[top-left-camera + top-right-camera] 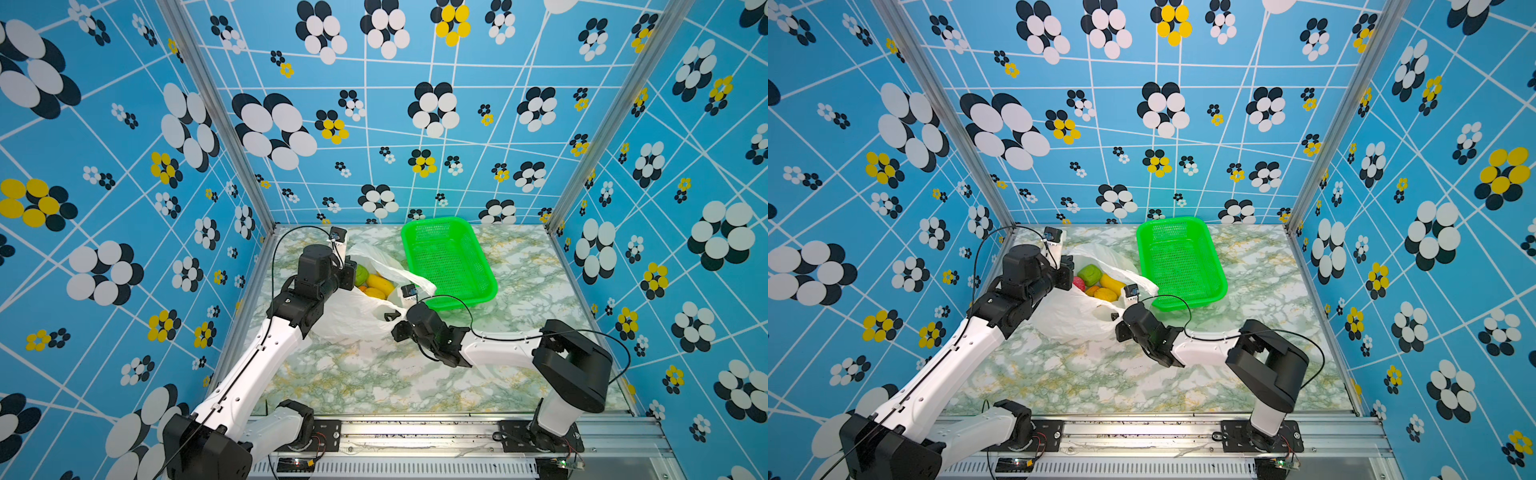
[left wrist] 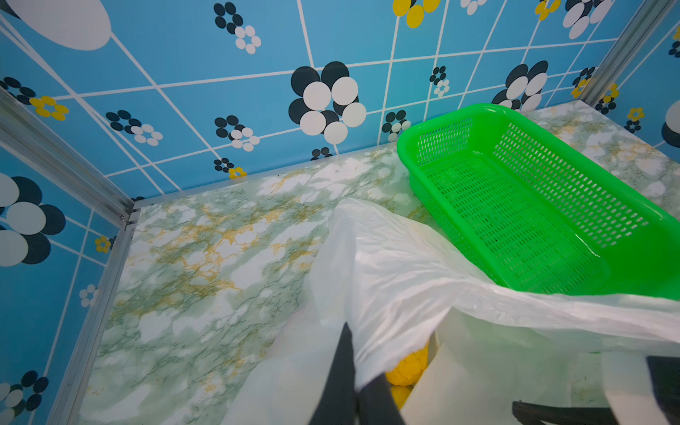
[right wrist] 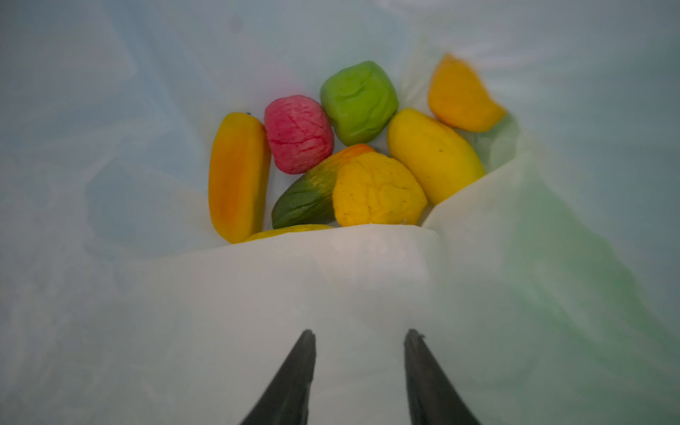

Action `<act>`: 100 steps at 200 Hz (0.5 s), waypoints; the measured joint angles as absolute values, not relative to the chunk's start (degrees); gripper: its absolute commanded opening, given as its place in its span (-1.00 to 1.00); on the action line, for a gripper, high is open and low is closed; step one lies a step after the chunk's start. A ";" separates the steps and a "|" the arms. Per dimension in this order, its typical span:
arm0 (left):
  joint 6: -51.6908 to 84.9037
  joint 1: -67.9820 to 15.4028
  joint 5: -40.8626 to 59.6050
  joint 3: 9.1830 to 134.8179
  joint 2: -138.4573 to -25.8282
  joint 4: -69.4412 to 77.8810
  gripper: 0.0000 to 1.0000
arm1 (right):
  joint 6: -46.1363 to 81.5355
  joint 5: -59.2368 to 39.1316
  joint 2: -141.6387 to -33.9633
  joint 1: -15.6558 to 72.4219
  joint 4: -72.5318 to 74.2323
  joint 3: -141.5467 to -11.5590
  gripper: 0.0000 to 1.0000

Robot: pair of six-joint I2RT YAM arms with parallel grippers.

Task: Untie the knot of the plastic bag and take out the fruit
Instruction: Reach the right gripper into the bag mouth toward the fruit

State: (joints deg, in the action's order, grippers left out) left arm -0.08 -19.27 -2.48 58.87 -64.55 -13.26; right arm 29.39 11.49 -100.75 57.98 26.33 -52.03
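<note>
Nearest to me, the marbled worktop (image 1: 374, 374) lies in front of the two arm bases. A little further in, my right pincer (image 3: 361, 336) reaches from the right side over the near part of the plastic bag (image 1: 353, 320), outside its mouth. In the right wrist view its two dark fingers (image 3: 294, 379) stand clearly apart and nothing is between them. Under them I see only a fold of the white plastic.

The plastic bag lies on the worktop, left of the middle, between the two arms, and its mouth is open upward. The fruit (image 3: 379, 189) sits close together in the bottom of the bag, ahead of the right pincer and not touched by it. I see a red bumpy piece (image 3: 298, 134), a green piece (image 3: 358, 103), a long green-orange piece (image 3: 305, 198) and several yellow and orange ones. One more yellow piece is half hidden behind the fold.

Further back, at the far left side of the bag, my left pincer (image 2: 355, 364) is closed tight on the rim of the bag and holds it raised. In the left wrist view the thin plastic runs between its fingers.

Behind the bag, to the right, stands the green basket (image 1: 436, 221). It is just beside the bag, and a strip of the bag's edge reaches its near corner, but I cannot tell if they touch. Behind everything is the blue wall (image 1: 415, 66) with the flower pattern.
</note>
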 measured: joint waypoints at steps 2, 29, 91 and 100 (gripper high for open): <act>-0.08 -19.27 -2.48 58.87 -64.55 -13.26 -1.00 | 29.50 11.11 -101.30 58.11 26.30 -52.66 0.04; -0.30 -19.27 -2.28 58.87 -64.55 -13.26 -1.00 | 29.15 7.99 -107.57 59.83 24.49 -62.15 0.25; -1.85 -19.27 -2.81 60.34 -66.81 -12.34 -1.00 | 34.70 7.60 -120.97 61.67 17.43 -74.52 -0.05; -2.24 -19.27 -2.98 61.73 -68.03 -12.29 -1.00 | 35.59 7.01 -124.55 62.26 15.97 -78.30 -0.10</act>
